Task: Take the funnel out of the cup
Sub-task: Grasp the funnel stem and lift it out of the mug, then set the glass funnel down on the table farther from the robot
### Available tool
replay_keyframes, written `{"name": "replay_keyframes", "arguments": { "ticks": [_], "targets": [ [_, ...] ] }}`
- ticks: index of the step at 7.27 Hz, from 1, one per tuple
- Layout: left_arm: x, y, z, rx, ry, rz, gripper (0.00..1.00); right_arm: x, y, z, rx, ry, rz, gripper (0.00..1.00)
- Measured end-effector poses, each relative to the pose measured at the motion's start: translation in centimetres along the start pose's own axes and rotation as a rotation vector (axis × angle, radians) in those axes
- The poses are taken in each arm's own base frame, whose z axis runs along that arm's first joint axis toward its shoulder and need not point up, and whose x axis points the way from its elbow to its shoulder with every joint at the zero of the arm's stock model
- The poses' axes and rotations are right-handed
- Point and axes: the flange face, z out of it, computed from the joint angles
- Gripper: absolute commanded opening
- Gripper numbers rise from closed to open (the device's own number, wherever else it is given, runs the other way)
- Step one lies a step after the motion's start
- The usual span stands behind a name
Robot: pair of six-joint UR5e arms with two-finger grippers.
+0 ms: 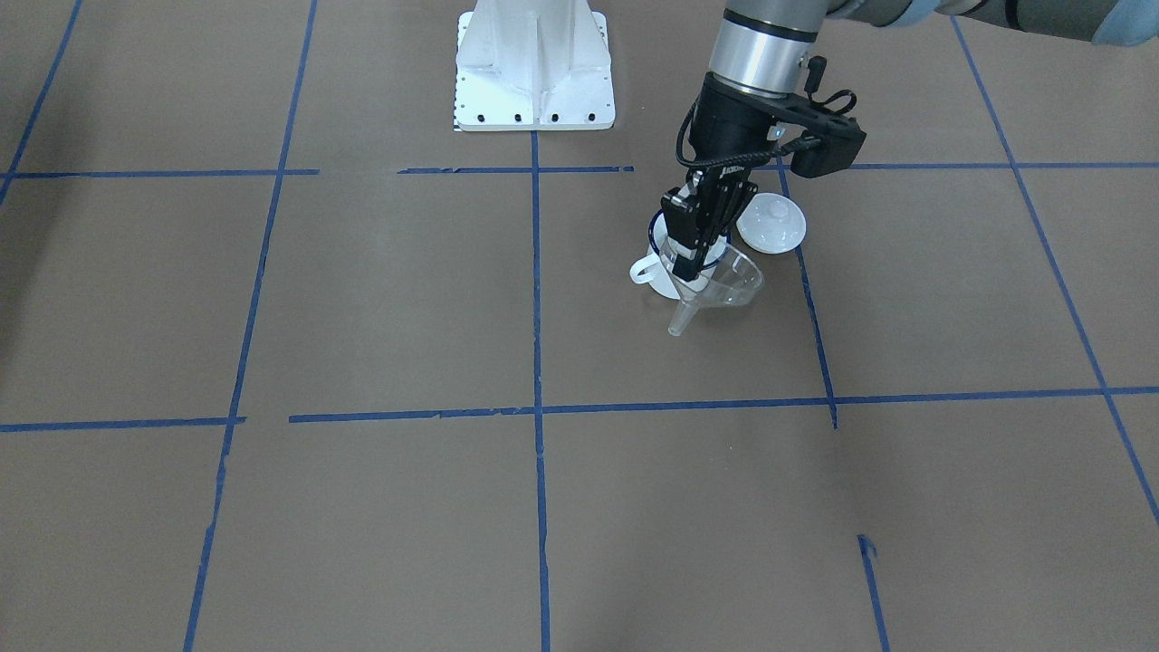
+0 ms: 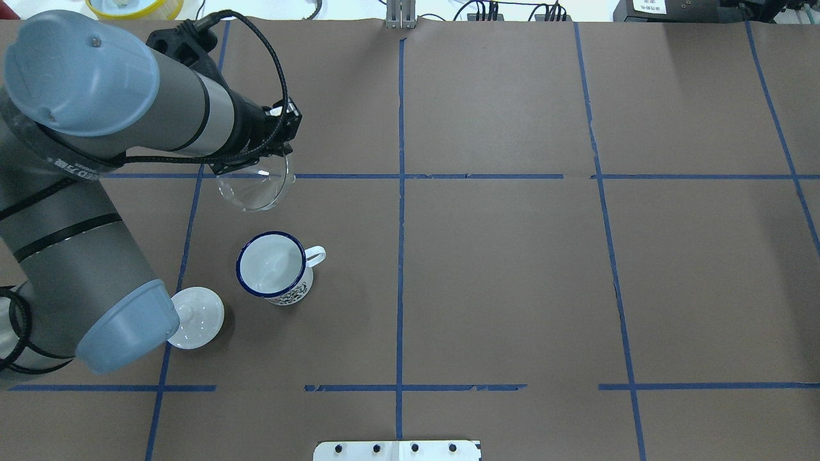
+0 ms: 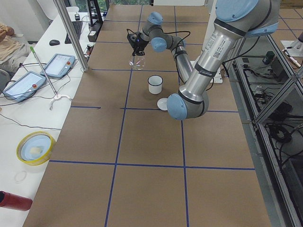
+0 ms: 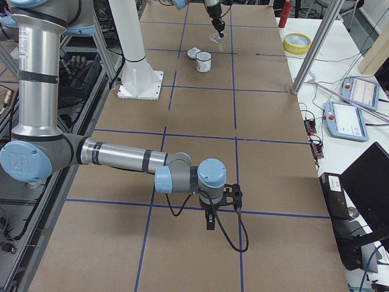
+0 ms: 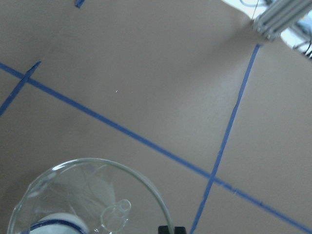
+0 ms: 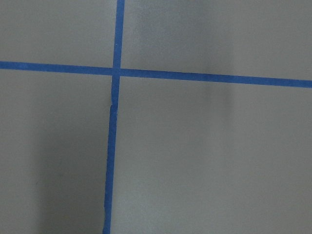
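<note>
The clear funnel (image 1: 722, 288) hangs tilted in the air, out of the cup, with its spout pointing down and away from the robot. My left gripper (image 1: 688, 264) is shut on the funnel's rim. In the overhead view the funnel (image 2: 254, 189) is beyond the white blue-rimmed cup (image 2: 274, 265), which stands upright and empty on the table, handle to the right. In the front view the cup (image 1: 654, 272) is partly hidden behind the gripper. The left wrist view shows the funnel (image 5: 92, 200) from above. My right gripper (image 4: 209, 222) shows only in the exterior right view, low over the table, far from the cup; it is open.
A round white knobbed lid (image 2: 196, 317) lies on the table next to the cup, partly under my left arm's elbow. The robot's white base plate (image 1: 534, 68) is behind. Blue tape lines cross the brown table (image 2: 512, 275).
</note>
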Motion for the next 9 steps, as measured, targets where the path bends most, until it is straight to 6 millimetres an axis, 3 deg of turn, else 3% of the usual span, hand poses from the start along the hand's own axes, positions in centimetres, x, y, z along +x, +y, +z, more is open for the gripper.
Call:
{"name": "replay_keyframes", "arguments": {
  "ticks": [2, 3, 5, 6, 7, 8, 9],
  "targets": [
    [-1.3, -3.3, 6.5, 0.117, 0.190, -0.284, 0.00, 0.0, 0.0, 0.0, 0.000, 0.000, 0.000, 1.00],
    [-3.0, -4.9, 10.0, 0.162, 0.230, -0.359, 0.00, 0.0, 0.0, 0.0, 0.000, 0.000, 0.001, 1.00],
    [-7.2, -7.5, 15.8, 0.236, 0.233, -0.398, 0.00, 0.0, 0.0, 0.0, 0.000, 0.000, 0.000, 1.00],
    [-8.9, -8.3, 17.8, 0.260, 0.217, -0.397, 0.00, 0.0, 0.0, 0.0, 0.000, 0.000, 0.000, 1.00],
    [-10.3, -8.8, 19.2, 0.273, 0.203, -0.393, 0.13, 0.0, 0.0, 0.0, 0.000, 0.000, 0.000, 1.00],
    [-11.0, -9.1, 19.9, 0.278, 0.198, -0.389, 0.47, 0.0, 0.0, 0.0, 0.000, 0.000, 0.000, 1.00],
    [-11.2, -9.4, 20.1, 0.282, 0.195, -0.372, 0.87, 0.0, 0.0, 0.0, 0.000, 0.000, 0.001, 1.00]
  ]
}}
